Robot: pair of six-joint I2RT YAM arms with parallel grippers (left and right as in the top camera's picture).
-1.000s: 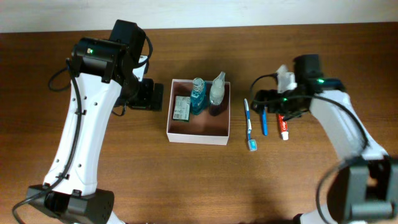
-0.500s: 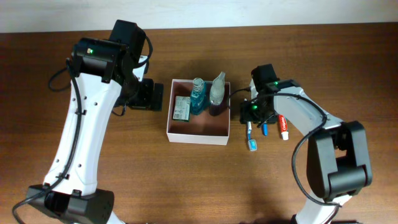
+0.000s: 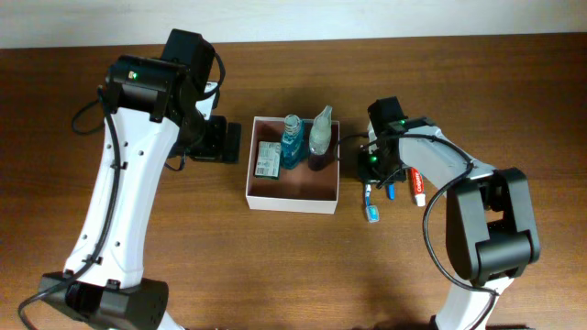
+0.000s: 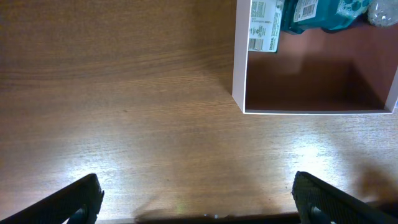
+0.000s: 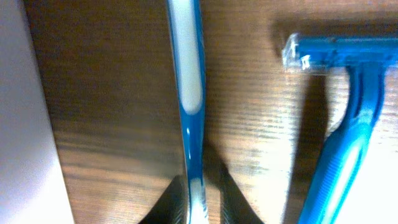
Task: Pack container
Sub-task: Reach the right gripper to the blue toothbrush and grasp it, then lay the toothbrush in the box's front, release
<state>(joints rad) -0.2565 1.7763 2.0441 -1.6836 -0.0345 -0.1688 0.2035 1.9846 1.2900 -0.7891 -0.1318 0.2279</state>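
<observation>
The container [image 3: 292, 203], a white-walled box with a reddish-brown floor, sits mid-table and holds a green-white packet [image 3: 268, 159], a teal bottle [image 3: 292, 142] and a clear spray bottle [image 3: 320, 133]. Just right of it lies a blue-and-white toothbrush [image 3: 371, 205]. My right gripper [image 3: 370, 170] is down on the toothbrush handle; in the right wrist view, the gripper [image 5: 198, 205] is still closing, its fingers on either side of the toothbrush [image 5: 189, 74]. My left gripper [image 3: 220, 140] hovers left of the container, and it [image 4: 199, 202] is open over bare wood. The container's corner [image 4: 239, 62] shows at upper right in the left wrist view.
A blue razor [image 3: 390, 191] lies right beside the toothbrush, and a red-and-white toothpaste tube [image 3: 418, 188] lies further right. In the right wrist view the razor [image 5: 348, 124] is close on the right and the container's white wall [image 5: 25, 124] close on the left.
My right arm swung left from near the toothpaste, came down over the toothbrush, and its jaws went from open to nearly closed around the handle. The left arm has not moved.
</observation>
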